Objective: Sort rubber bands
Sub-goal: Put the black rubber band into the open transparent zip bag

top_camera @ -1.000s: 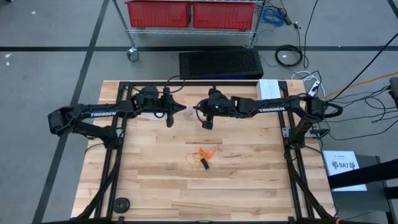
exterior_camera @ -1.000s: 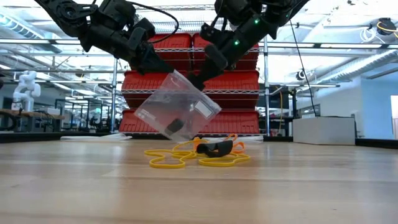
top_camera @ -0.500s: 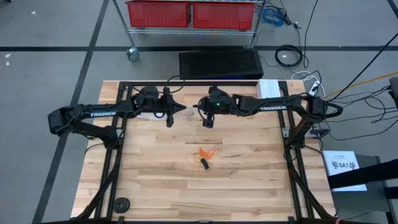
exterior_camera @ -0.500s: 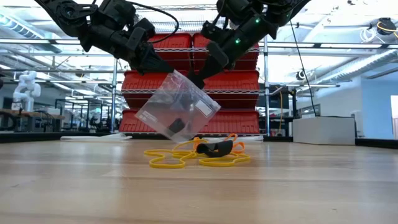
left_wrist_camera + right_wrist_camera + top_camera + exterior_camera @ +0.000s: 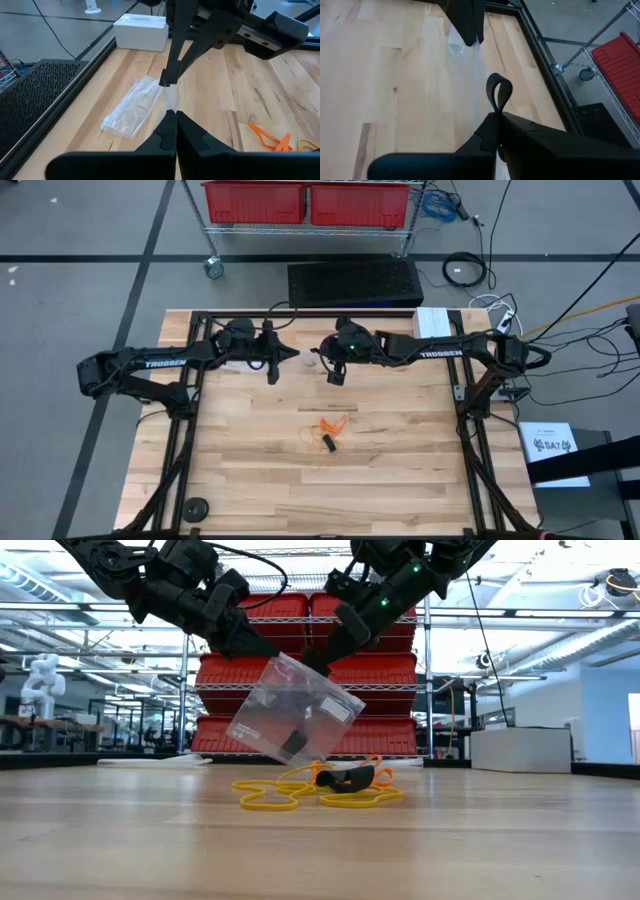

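A clear plastic bag [image 5: 295, 715] hangs in the air over the table's far middle, held between my left gripper [image 5: 266, 650] and my right gripper [image 5: 322, 664], both shut on its top. A black rubber band [image 5: 295, 745] lies inside the bag near its lower end. A black loop [image 5: 499, 94] shows just past my right fingertips; whether it is pinched or lies in the bag, I cannot tell. On the table lies a small pile of orange rubber bands [image 5: 345, 795] with a black one [image 5: 345, 778], seen in the high view as the pile [image 5: 328, 430]. My left gripper pinches the bag's top edge [image 5: 171, 102] between its two shut fingers, coming from the table's left and slanting down. The bag hangs below, clear of the table. My right gripper pinches the same top edge [image 5: 316, 670] a little to the right, slanting down from the table's right. Its fingertips [image 5: 170, 80] stand close opposite my left ones, and the bag hangs tilted beneath both.
A second clear bag [image 5: 132, 107] lies flat on the wood near the far edge. A white box [image 5: 432, 323] sits at the far right corner and a black round disc [image 5: 195, 508] at the near left. The black frame rails [image 5: 180, 430] run along both sides.
The bag has swung a little toward the table's right under the two shut grippers, and the black band inside it has shifted along. The pile on the table has not moved.
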{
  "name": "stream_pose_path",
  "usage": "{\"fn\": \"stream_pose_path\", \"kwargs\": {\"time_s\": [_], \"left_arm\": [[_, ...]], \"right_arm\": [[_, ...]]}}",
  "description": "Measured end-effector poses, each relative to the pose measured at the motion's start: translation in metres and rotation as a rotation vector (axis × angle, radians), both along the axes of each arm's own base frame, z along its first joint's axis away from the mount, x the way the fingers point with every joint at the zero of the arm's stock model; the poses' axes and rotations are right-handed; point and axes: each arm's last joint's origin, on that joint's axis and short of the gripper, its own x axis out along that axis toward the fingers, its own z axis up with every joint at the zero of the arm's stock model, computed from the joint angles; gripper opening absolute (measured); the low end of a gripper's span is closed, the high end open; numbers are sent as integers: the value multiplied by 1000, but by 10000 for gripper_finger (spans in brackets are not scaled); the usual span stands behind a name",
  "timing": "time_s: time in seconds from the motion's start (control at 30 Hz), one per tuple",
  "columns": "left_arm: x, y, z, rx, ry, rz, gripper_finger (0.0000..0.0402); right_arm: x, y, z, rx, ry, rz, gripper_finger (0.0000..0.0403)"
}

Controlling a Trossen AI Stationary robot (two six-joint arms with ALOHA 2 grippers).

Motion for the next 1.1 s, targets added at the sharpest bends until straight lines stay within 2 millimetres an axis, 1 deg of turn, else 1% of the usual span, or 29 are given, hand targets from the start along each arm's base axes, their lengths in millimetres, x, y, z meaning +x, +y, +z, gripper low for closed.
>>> {"fn": "stream_pose_path", "kwargs": {"time_s": [0.2,0.43,0.73,1.0,1.1], "left_arm": [[0,0,0,3,1,9,0],[0,0,0,6,-2,13,0],[0,0,0,4,-2,13,0],[0,0,0,0,0,4,0],[0,0,0,1,-3,4,0]], "right_arm": [[2,7,-4,5,8,20,0],[1,7,-11,35,18,-2,0],[8,-7,-35,112,41,10,0],[4,-27,-29,134,-14,-55,0],[4,-29,-28,162,-35,-24,0]]}}
